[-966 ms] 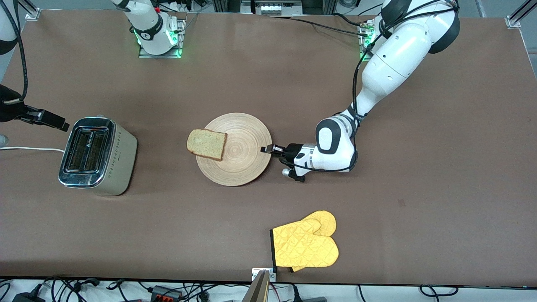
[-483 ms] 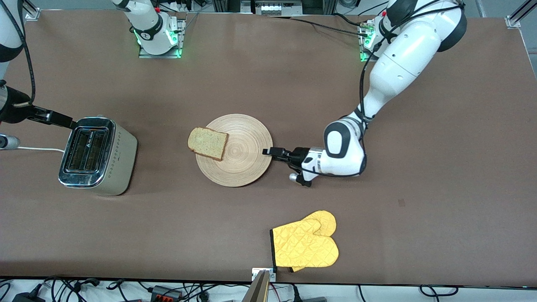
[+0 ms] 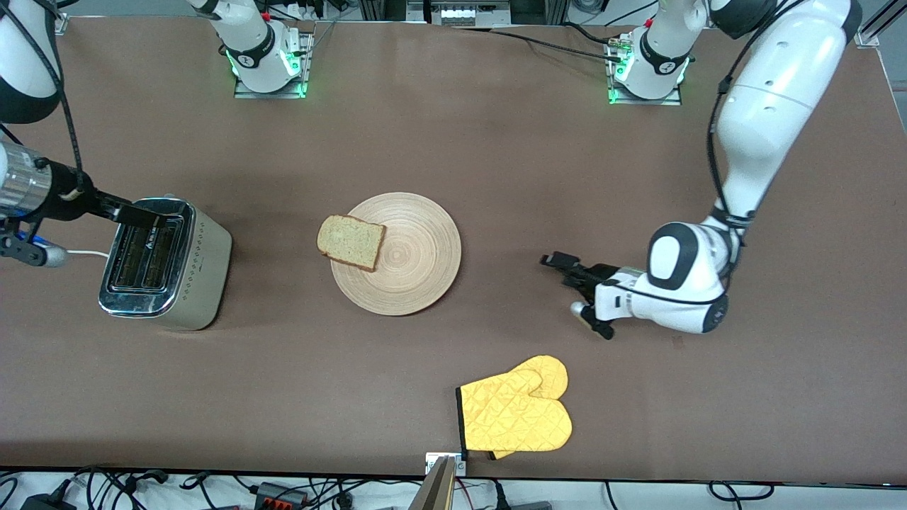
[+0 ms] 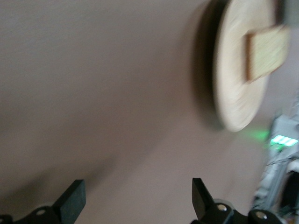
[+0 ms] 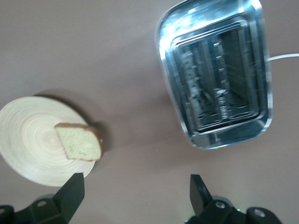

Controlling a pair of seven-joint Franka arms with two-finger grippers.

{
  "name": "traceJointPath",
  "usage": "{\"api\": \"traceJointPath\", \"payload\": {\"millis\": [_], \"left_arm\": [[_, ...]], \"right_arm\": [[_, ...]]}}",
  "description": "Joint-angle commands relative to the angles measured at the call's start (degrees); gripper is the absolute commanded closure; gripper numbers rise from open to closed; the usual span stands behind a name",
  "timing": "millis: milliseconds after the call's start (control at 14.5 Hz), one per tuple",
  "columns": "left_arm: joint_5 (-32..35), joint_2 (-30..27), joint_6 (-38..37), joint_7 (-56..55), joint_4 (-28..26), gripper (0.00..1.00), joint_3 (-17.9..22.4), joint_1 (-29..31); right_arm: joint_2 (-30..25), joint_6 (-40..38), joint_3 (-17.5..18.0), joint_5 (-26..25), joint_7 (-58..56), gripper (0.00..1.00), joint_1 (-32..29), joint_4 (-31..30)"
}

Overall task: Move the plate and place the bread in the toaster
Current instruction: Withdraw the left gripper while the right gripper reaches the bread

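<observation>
front: high overhead | wrists: downward, left perhaps oblique | shared: plate [image 3: 397,253]

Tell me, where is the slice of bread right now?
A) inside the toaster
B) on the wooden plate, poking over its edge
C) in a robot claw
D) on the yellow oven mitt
B: the slice of bread lies on the wooden plate, overhanging its rim on the toaster's side.
</observation>
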Motion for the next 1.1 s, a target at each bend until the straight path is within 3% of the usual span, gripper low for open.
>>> {"api": "traceJointPath", "payload": {"millis": [0,276,483,621,828,966,1034], "left_arm": [[11.8,-5.5,-5.2,-3.3,-1.0,0.00,0.3,-0.2],[26.0,-10.3,-7.0,-12.6,-1.0,0.00,0.4,0.2],[30.7,-16.5,-9.9,-23.1,0.4,0.00,0.7,0.2],[31.1,-17.8,-16.7,-23.8,8.0,0.00,1.5,0.5],[31.9,-17.9,-26.1,-24.3,20.2,0.00,1.4,1.8],[32.7,-19.7,-26.8,-24.4,23.0,0.00,1.5,2.4],[32.4,-22.5,-26.6,-24.7,21.9,0.00,2.7,2.6]], "right_arm": [[1.3,0.2,0.2,3.3,1.7,0.00,4.4,0.0],[5.7,9.0,0.2,7.3,-1.1,0.00,7.6,-1.5],[3.7,20.2,0.5,8.9,-8.9,0.00,8.0,-12.4],[0.0,31.0,0.5,13.1,-12.2,0.00,8.0,-23.8],[-2.2,41.7,0.6,15.3,-13.1,0.00,11.7,-32.6],[-2.4,47.2,0.9,15.5,-15.7,0.00,12.2,-36.1],[-2.4,48.9,1.0,16.9,-16.4,0.00,12.5,-37.5]]}}
